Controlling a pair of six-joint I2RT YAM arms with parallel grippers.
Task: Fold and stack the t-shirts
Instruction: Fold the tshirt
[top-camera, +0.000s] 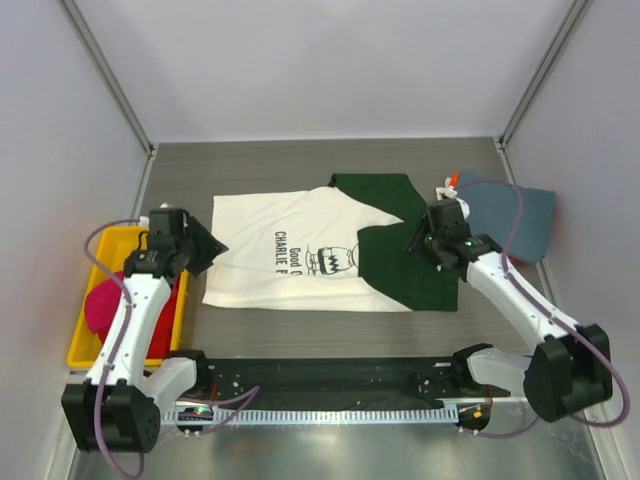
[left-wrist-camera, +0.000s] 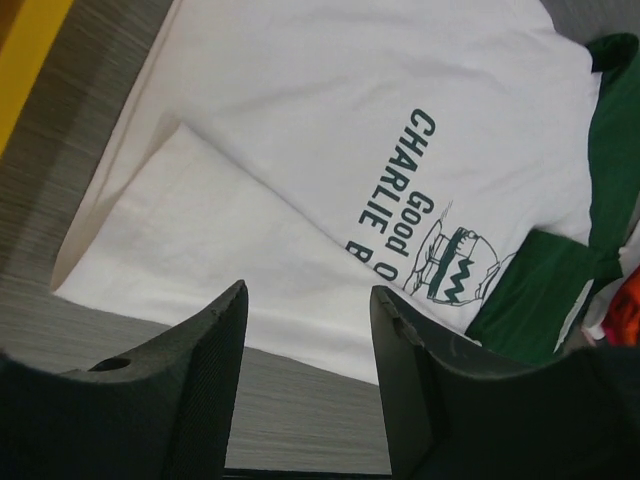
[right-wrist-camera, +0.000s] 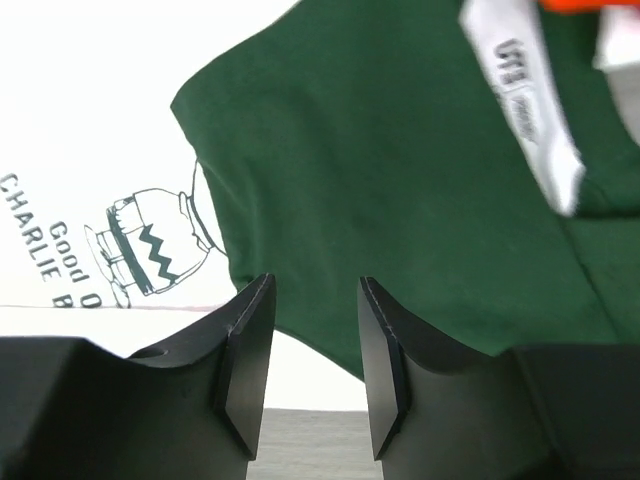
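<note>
A cream-white t-shirt (top-camera: 290, 250) with dark green sleeves and a chest print lies flat in the middle of the table, its near side folded over so the print is cut off. One green sleeve (right-wrist-camera: 400, 180) lies folded across the chest. My left gripper (top-camera: 215, 247) (left-wrist-camera: 308, 300) hovers at the shirt's left edge, open, with only table and cloth showing between its fingers. My right gripper (top-camera: 412, 240) (right-wrist-camera: 316, 290) hangs over the green sleeve, open and empty. A red-magenta t-shirt (top-camera: 100, 305) sits in the bin. A slate-blue t-shirt (top-camera: 510, 215) lies at the back right, with a bit of orange cloth (top-camera: 453, 180) beside it.
A yellow plastic bin (top-camera: 90, 345) stands at the left edge beside the left arm. White walls close the table on three sides. A dark rail (top-camera: 320, 380) runs along the near edge between the arm bases. The shirt's white neck label (right-wrist-camera: 520, 100) shows near the collar.
</note>
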